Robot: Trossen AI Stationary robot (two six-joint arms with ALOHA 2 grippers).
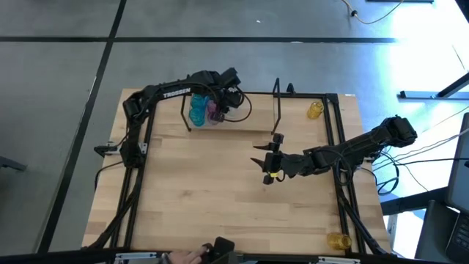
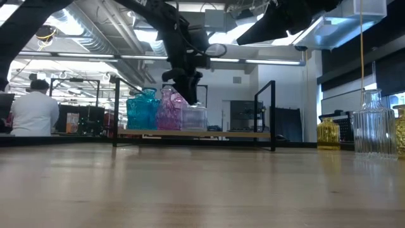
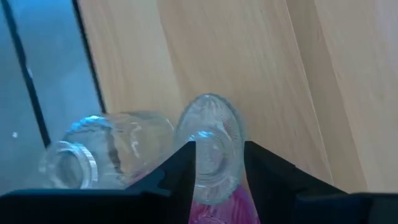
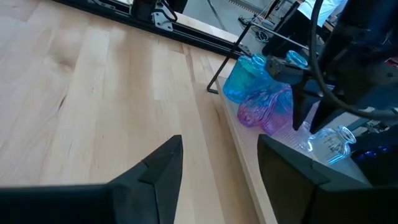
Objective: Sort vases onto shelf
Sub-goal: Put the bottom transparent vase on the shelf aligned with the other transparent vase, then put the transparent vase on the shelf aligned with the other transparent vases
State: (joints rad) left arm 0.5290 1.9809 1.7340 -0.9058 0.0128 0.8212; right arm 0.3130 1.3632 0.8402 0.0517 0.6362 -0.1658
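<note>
The shelf stands at the table's far edge. On its left end stand teal vases and a pink vase, and a clear vase lies on its side. My left gripper points down from above, one finger on each side of the clear vase; the pink vase shows beside it. The clear vase lies right beside it. My right gripper hangs open over the middle of the table with nothing between its fingers. My left gripper comes from above, slanting down, with one finger on each side of the clear vase. The fingers lie very close to the glass, and I cannot tell whether they touch it. The vase lies on its side on the shelf plank.
A yellow vase stands on the table right of the shelf, another at the near right corner. A clear ribbed vase shows at the right in the low view. The shelf's right half is bare wood. A person sits beyond the table.
</note>
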